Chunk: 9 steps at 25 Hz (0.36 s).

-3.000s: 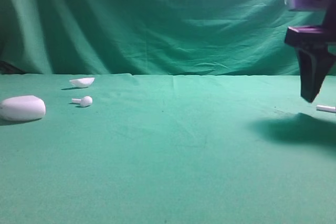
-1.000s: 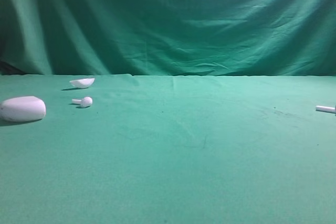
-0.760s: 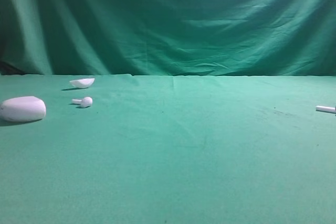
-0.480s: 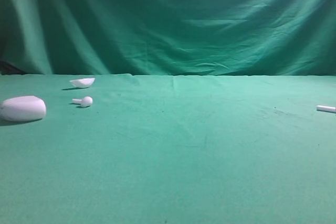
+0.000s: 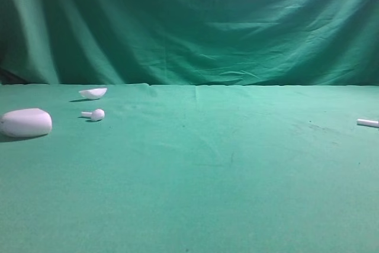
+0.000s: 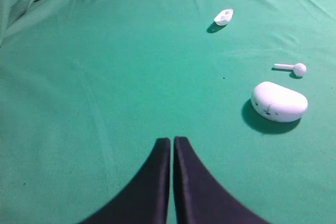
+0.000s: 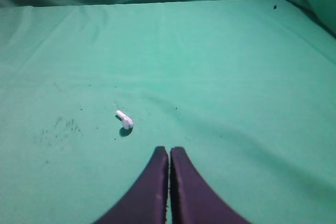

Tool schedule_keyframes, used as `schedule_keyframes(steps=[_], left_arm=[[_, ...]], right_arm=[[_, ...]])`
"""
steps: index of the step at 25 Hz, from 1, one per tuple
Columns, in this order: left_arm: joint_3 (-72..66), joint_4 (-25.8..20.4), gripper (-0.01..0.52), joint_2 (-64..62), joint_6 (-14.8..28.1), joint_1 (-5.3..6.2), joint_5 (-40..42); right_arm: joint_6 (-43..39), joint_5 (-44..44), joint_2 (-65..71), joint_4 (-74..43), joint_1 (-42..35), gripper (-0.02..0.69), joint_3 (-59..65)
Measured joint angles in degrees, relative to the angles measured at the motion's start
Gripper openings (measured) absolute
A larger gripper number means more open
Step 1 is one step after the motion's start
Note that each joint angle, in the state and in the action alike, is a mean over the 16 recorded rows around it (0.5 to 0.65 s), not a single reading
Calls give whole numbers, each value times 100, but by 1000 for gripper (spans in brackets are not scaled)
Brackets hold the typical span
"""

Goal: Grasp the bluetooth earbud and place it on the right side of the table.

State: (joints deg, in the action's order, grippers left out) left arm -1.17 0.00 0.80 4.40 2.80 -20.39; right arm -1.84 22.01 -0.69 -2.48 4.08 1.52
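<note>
The bluetooth earbud (image 5: pixel 367 122) lies on the green table (image 5: pixel 225 176) at the far right edge, only its white stem showing there. In the right wrist view the earbud (image 7: pixel 125 119) lies whole on the cloth, up and to the left of my right gripper (image 7: pixel 169 150), which is shut, empty and apart from it. My left gripper (image 6: pixel 171 140) is shut and empty over bare cloth, well to the left of the white oval case (image 6: pixel 279 102). Neither gripper shows in the exterior view.
At the left lie the oval case (image 5: pixel 25 122), a plain white earbud (image 5: pixel 93 114) and a small white shell-like piece (image 5: pixel 93 93). In the left wrist view the plain earbud (image 6: pixel 291 68) and the shell piece (image 6: pixel 224 17) lie beyond the case. A green backdrop (image 5: pixel 189 22) hangs behind.
Three seconds ago my right gripper hung over the earbud at the right edge; it has since left the exterior view. The earbud and the other things have not moved.
</note>
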Motion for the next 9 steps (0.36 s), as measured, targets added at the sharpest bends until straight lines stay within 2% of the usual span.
schedule_keyframes(steps=[9], left_arm=[[0,0,0,0,0,0,0]], right_arm=[[-11,73,0,3,0,0,3]])
